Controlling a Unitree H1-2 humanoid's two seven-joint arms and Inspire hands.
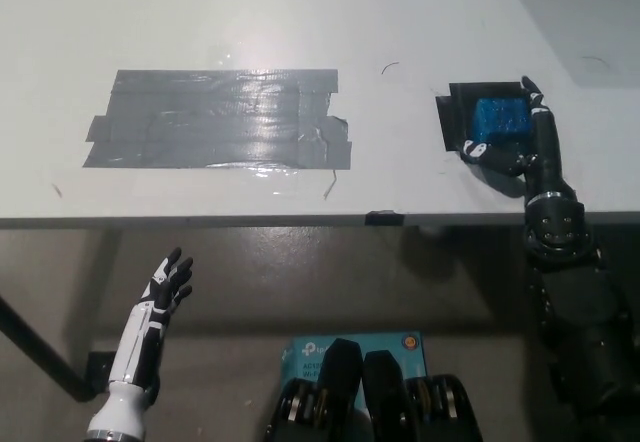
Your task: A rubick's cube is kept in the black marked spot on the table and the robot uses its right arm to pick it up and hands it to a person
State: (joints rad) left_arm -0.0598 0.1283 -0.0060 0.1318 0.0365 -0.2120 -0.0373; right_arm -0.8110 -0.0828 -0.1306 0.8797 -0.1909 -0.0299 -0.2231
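The blue Rubik's cube (501,117) is seen on the black marked patch (452,120) of the white bench (300,22) — bracketed, not yet gripped, by the spread-fingered black right hand (515,140) — far from the idle, open white left hand (168,282).

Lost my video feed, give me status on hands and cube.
Right hand open, fingers around the blue Rubik's cube, not lifted. Cube on its black marked spot. Left hand open, resting below table edge. Nothing in the way.

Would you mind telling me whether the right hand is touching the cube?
Cannot tell: in the head view the right hand brackets the cube, but no contact or gap shows plainly.
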